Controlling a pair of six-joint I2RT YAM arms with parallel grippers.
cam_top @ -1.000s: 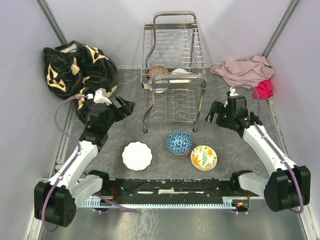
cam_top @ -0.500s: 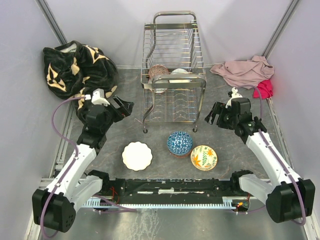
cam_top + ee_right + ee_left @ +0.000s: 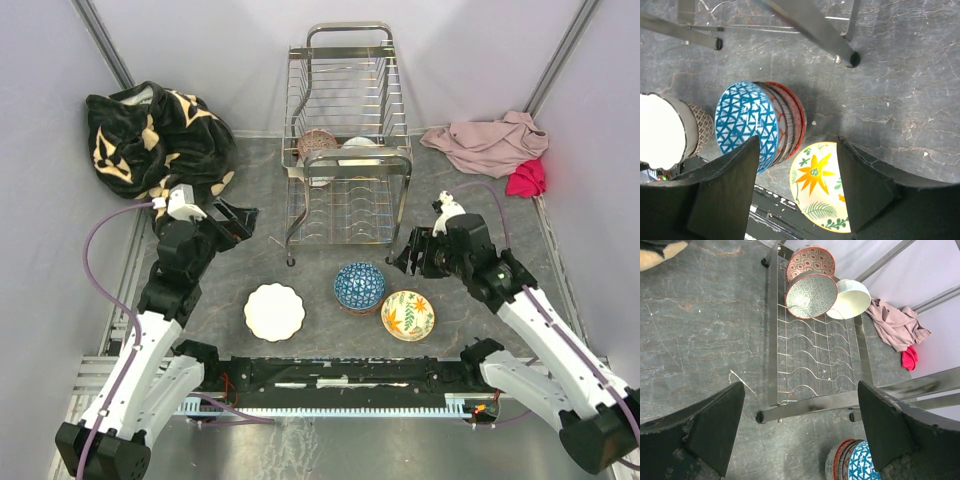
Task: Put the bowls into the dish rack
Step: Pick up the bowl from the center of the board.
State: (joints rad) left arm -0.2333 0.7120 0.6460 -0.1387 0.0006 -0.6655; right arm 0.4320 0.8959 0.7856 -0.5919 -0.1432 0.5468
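Note:
The chrome wire dish rack [image 3: 347,130] stands at the back centre; it holds a red-patterned bowl [image 3: 317,146] and a white bowl [image 3: 358,148] on its lower tier, also seen in the left wrist view [image 3: 812,292]. In front of it sit a stack of bowls topped by a blue one [image 3: 359,287], a yellow flower bowl [image 3: 408,315] and a white scalloped bowl [image 3: 274,311]. My left gripper [image 3: 238,221] is open and empty, left of the rack. My right gripper [image 3: 408,257] is open and empty, well above the table, behind the flower bowl [image 3: 824,192] and beside the blue stack [image 3: 747,122].
A black and tan blanket [image 3: 150,135] lies at the back left. A pink cloth [image 3: 490,142] and a red cloth [image 3: 527,178] lie at the back right. Grey walls close in the table on three sides.
My right gripper has moved forward and left from beside the rack's right foot toward the flower bowl. My left gripper has drawn back slightly toward the near-left.

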